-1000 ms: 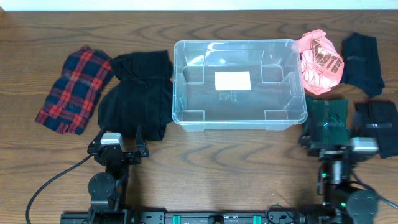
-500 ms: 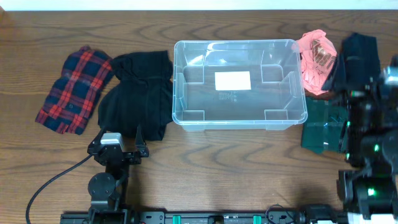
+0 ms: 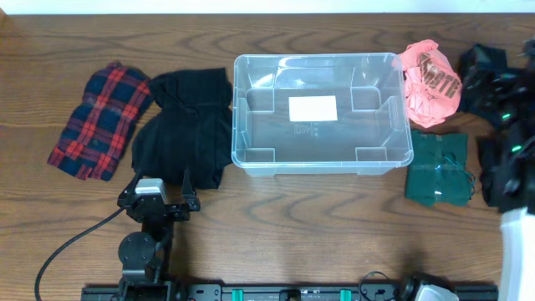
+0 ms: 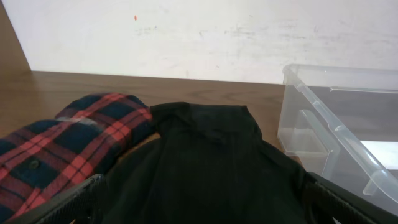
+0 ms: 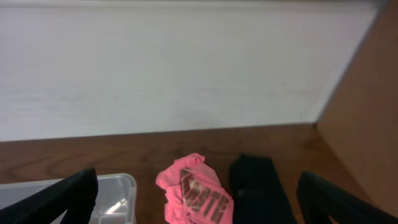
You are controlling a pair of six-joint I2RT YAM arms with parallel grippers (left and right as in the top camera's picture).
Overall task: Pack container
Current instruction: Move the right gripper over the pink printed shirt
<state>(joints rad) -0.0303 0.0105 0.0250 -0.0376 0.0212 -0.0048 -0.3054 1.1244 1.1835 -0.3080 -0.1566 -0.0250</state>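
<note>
Looking down through the overhead feed, I see the wooden table (image 3: 276,226) filling the view. The container (image 3: 251,109) sits upright on it, centred toward the far edge, with its white label (image 3: 313,108) showing on the clear base. A crumpled black garment (image 3: 184,138) lies against the container's left wall, and a red-and-blue plaid garment (image 3: 100,121) touches that one's left side. On the container's right, a folded dark green cloth (image 3: 437,167) lies just beside the near corner. A crumpled pink garment (image 3: 428,79) with dark lettering presses against the far corner. Another black piece (image 3: 481,71) lies past the pink one, partly hidden by my right arm (image 3: 510,142), which shows only as a blur at the table's right edge. My left gripper (image 3: 159,191) sits near the front edge, just short of the black garment, and its wrist feed shows the fingers spread wide, holding nothing. My right gripper (image 5: 198,202) faces the pink garment from its wrist feed, fingers likewise wide apart and clamped on nothing.
</note>
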